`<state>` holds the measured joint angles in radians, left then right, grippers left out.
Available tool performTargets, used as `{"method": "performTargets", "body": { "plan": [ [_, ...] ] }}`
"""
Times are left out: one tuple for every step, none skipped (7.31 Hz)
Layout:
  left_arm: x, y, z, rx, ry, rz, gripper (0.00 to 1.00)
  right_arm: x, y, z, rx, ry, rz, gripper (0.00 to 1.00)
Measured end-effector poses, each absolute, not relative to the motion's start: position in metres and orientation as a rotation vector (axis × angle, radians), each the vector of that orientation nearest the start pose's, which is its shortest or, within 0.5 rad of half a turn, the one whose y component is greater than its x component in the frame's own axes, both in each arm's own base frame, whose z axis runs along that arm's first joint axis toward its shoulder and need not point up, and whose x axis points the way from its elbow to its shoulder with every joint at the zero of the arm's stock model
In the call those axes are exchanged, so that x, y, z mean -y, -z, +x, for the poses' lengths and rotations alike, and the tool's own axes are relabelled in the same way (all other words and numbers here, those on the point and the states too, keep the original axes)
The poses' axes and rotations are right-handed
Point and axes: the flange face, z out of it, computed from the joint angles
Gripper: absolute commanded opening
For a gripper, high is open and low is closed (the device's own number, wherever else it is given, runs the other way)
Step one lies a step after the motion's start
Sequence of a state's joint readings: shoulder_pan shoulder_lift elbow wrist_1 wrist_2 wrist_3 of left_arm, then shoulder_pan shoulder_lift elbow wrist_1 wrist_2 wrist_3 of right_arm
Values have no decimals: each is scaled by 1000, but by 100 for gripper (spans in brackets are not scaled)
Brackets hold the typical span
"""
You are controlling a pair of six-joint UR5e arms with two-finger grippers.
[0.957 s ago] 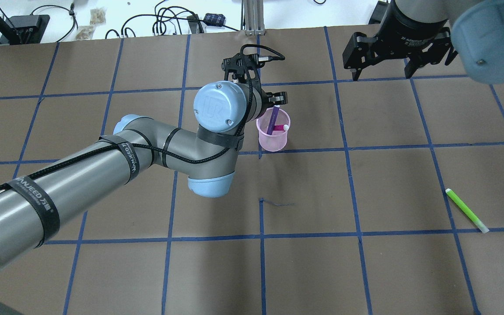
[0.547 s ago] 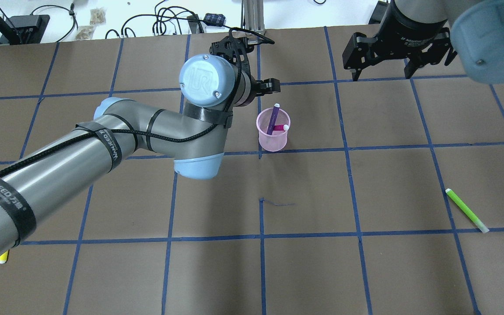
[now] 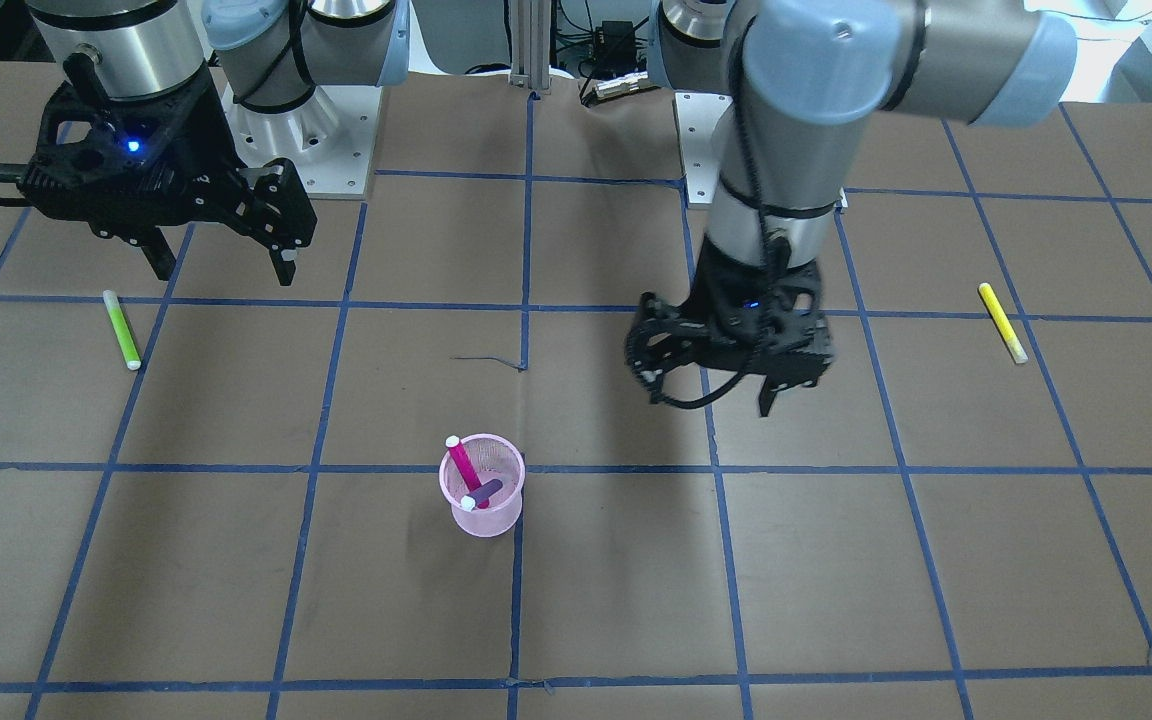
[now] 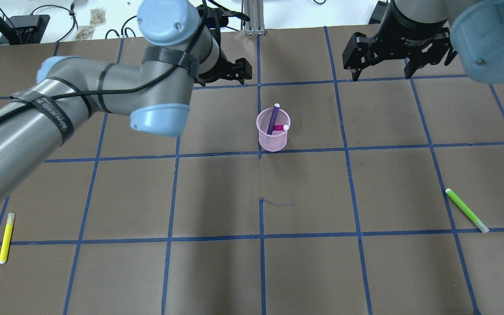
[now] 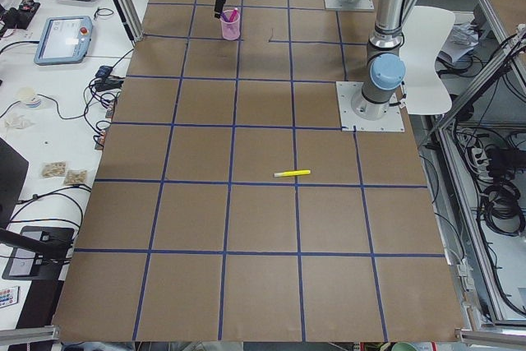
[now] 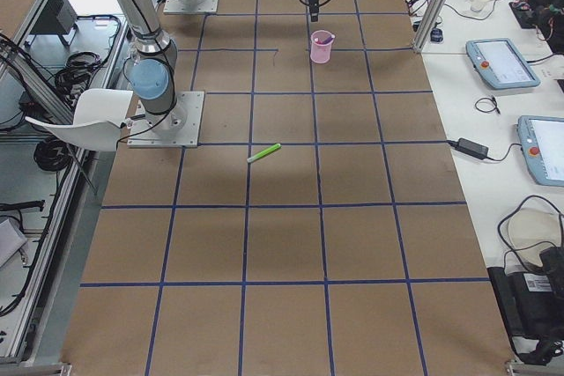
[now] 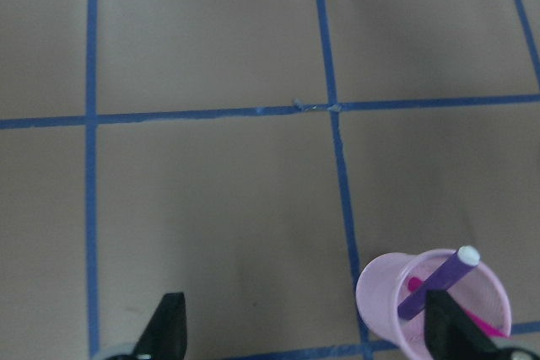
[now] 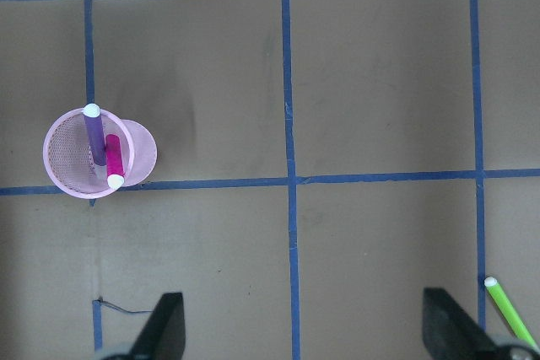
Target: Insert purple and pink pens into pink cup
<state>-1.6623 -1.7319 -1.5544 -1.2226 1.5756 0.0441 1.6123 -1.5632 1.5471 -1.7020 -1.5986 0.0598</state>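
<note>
The pink mesh cup stands upright near the table's middle. The purple pen and the pink pen both lean inside it, white caps up. They also show in the front view: cup, purple pen, pink pen. My left gripper is open and empty, off to the cup's side and raised above the table; its wrist view shows the cup at lower right. My right gripper is open and empty, high at the far right, well away from the cup.
A green pen lies on the brown paper on my right side. A yellow pen lies near the front on my left side. Blue tape lines grid the table. Cables and boxes sit past the far edge.
My left arm has drawn away from above the cup, up and to the left. The purple pen stays in the cup. The yellow pen has come into sight. The right arm is still.
</note>
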Motion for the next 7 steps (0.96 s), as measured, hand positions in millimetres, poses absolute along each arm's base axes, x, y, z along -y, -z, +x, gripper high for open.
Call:
{"method": "performTargets", "body": {
  "plan": [
    [547,-480,-136,-3104,225,226,100,503,-510,152,-3152,234,32,100],
    [528,-507,-107,-3099,173,219,100,503,-510,152,-3151,233,32,100],
    [510,-526,-97,-3101,158,196,100,503,-510,152,-3151,234,32,100],
    [504,-531,-94,-3111,161,150,100,503,-511,152,-3151,237,32,100],
    [506,-530,-93,-3127,170,103,100,503,-512,151,-3149,241,34,100],
    [509,-527,-94,-3138,174,69,100,504,-513,151,-3147,246,36,100],
    [510,-525,-99,-3141,174,37,100,504,-515,151,-3146,248,38,100]
  ]
}}
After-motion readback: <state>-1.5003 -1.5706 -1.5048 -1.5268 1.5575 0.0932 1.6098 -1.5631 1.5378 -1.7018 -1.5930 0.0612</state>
